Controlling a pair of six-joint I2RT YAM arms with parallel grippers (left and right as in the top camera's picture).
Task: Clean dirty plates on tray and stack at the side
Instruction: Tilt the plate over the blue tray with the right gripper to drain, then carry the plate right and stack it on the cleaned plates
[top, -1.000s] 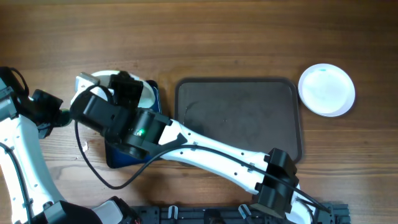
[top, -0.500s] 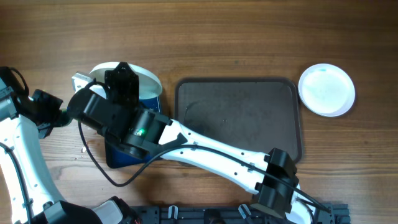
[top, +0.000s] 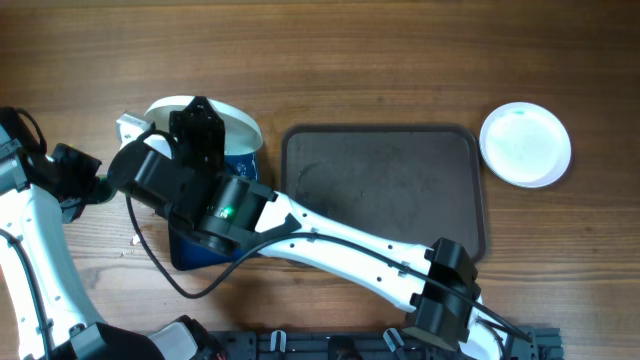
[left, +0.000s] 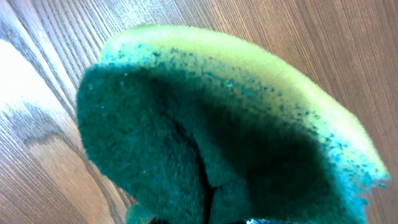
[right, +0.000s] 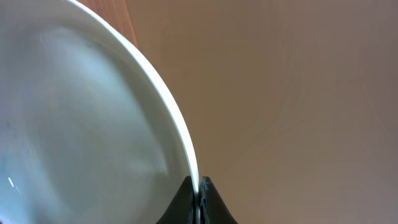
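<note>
right gripper pinches only the rim of the plate; scrubbing could lever it loose, probably onto the blue tray below. left gripper squeezes a sponge.

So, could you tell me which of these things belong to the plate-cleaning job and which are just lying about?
Job in hand:
large tray
held plate, pinched at its rim by the right gripper
far-right plate
green sponge
small blue tray

Just lying about:
none of these
</note>
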